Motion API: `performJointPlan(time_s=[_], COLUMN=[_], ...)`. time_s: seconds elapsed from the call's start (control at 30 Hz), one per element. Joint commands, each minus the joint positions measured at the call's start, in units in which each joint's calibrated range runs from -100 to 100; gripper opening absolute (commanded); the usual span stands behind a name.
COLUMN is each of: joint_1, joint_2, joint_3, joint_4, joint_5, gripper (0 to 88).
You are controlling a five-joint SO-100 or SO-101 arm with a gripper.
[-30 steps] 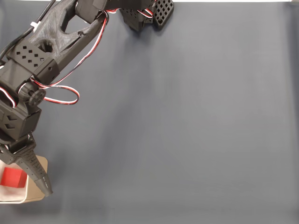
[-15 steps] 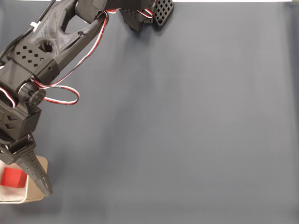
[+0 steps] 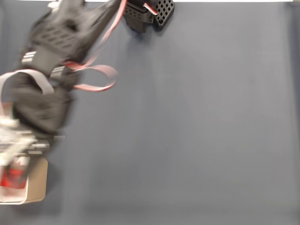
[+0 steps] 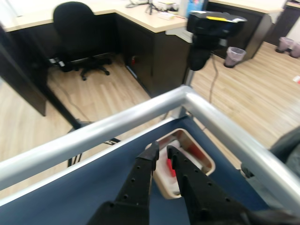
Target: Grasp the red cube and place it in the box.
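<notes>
End effector (image 4: 161, 151) up above the box (image 4: 205, 161), tips close together with a thin gap, holding nothing | red cube (image 3: 13, 176) sits inside box (arm blurry) | blue desk (image 3: 187, 117)

A black office chair (image 4: 77, 21) stands by a wooden desk (image 4: 136, 18), behind the table's metal rail (image 4: 117, 124).
</notes>
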Motion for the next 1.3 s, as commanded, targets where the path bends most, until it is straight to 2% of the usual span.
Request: performJointPlan(time_s=[0.0, 0.17, 0.37, 0.6, 0.77, 0.93, 1.13, 1.27], joint_1=[-8.14, -15.38, -21.21, -24.9, -25.04, -24.9, -24.12, -23.83], joint_2=[-16.62, -31.0, -52.93, -78.06, -95.21, -109.51, -110.9, -110.9], joint_3=[12.24, 30.21, 62.33, 93.99, 110.05, 118.62, 118.62, 118.71], joint_4=[-2.72, -4.69, -12.8, -11.41, -0.92, 17.85, 33.26, 38.26], joint_5=[-0.98, -1.61, -0.88, -0.63, -0.83, -1.95, -2.83, -2.78], gripper=[0.0, 0.0, 0.0, 0.0, 0.0, 0.0, 0.0, 0.0])
